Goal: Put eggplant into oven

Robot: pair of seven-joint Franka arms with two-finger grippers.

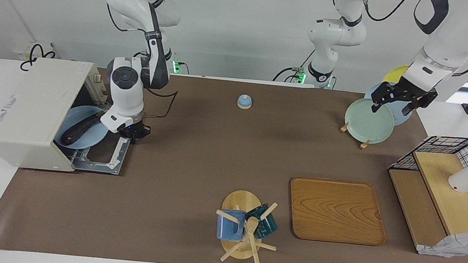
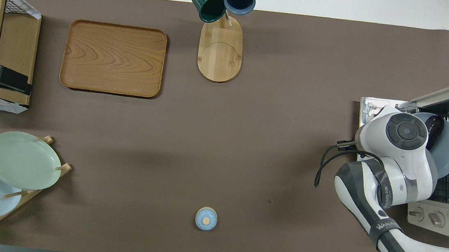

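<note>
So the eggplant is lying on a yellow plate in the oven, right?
Not quite. The eggplant is in the oven, but the plate under it is blue, not yellow. The facing view shows it.

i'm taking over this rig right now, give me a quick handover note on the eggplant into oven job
Right gripper: shut, holding nothing, over the oven's dropped-open door, beside the plate.
Left gripper: open, empty, waiting beside the plate rack at the left arm's end of the table.
Eggplant: lying on a blue plate that sits on the oven rack, partly sticking out of the opening.
Done: eggplant is off the table and resting in the oven mouth on its plate.
Left: probably push the plate fully in, clear the right arm, and close the door if that is wanted.
</note>
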